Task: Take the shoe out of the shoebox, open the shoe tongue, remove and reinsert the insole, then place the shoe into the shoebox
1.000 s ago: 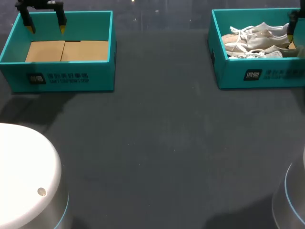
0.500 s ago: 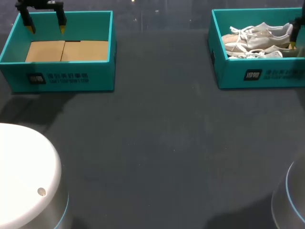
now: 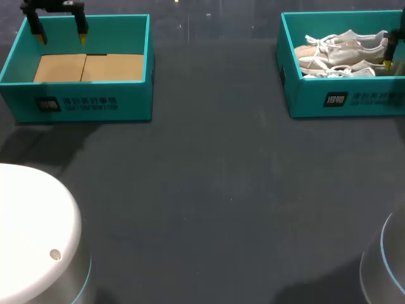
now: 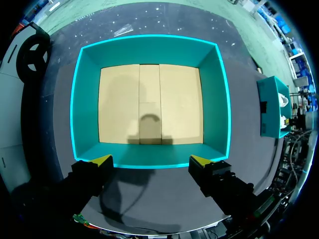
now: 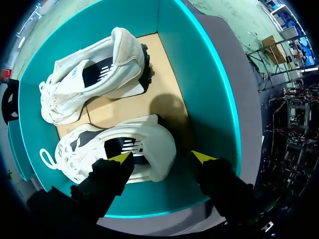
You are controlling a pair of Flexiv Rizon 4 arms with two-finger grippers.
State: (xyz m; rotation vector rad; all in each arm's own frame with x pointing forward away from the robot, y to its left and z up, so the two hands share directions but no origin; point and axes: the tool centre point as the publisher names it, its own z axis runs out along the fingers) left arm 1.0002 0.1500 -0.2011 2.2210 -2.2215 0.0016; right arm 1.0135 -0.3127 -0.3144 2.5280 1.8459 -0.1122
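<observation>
Two white lace-up shoes lie on their sides in the teal shoebox [image 3: 342, 98] at the back right. In the right wrist view, the nearer shoe [image 5: 99, 149] has its heel between the fingers of my right gripper [image 5: 162, 158]. The other shoe [image 5: 94, 79] lies ahead of it. My right gripper [image 3: 389, 56] is down inside the box at the shoes' heel end and is open, its right fingertip [image 5: 202, 157] clear of the heel. My left gripper [image 3: 62, 38] hangs open over the far rim of the other box.
A second teal box [image 3: 76, 104] stands at the back left, with only a bare cardboard floor [image 4: 149, 104] inside. The right shoebox's side wall [image 5: 204, 84] runs close beside my right gripper. Dark tabletop [image 3: 209, 190] lies between the boxes.
My right gripper has sunk lower into the shoebox, down around the nearer shoe's heel, and its fingers have narrowed slightly. The left arm has not moved.
</observation>
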